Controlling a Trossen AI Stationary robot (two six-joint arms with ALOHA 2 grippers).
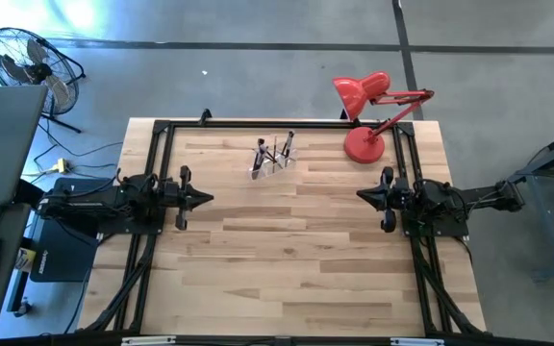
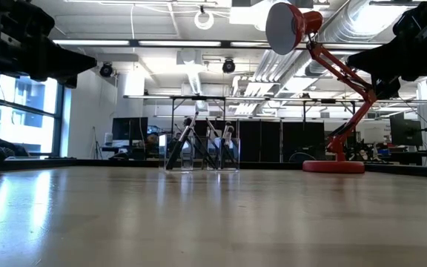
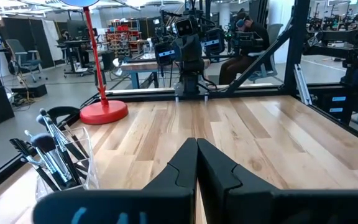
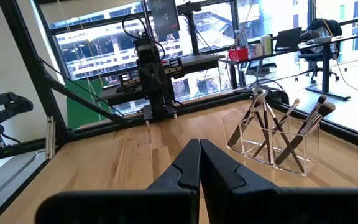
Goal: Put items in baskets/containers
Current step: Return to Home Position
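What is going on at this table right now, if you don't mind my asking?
Nothing is being handled. The left gripper and right gripper are shut and empty, each parked at its own side of the table. The makeup brushes stand in the clear holder near the far edge, beside the red desk lamp. No brush lies loose on the wood that I can see.

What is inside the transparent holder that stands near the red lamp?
Makeup brushes stand in the clear holder, leaning and crossing one another, bristles up. Their exact number cannot be told, because they overlap.
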